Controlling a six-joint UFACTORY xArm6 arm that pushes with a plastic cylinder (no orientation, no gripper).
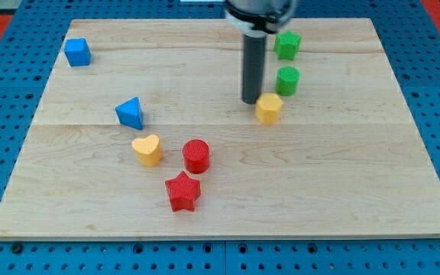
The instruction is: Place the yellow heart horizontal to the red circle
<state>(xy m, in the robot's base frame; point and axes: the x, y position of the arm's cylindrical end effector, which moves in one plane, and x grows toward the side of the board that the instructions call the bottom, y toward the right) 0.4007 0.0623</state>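
Note:
The yellow heart [147,150] lies left of centre on the wooden board [342,176]. The red circle [196,156] stands just to its right, a small gap apart and slightly lower in the view. My tip [250,101] is well up and to the right of both, just left of a yellow hexagon block [269,108] and close to it.
A red star [182,192] sits just below the red circle. A blue triangle [131,113] is above the heart. A blue cube [77,52] is at the top left. A green star [286,45] and a green cylinder [287,80] stand right of the rod.

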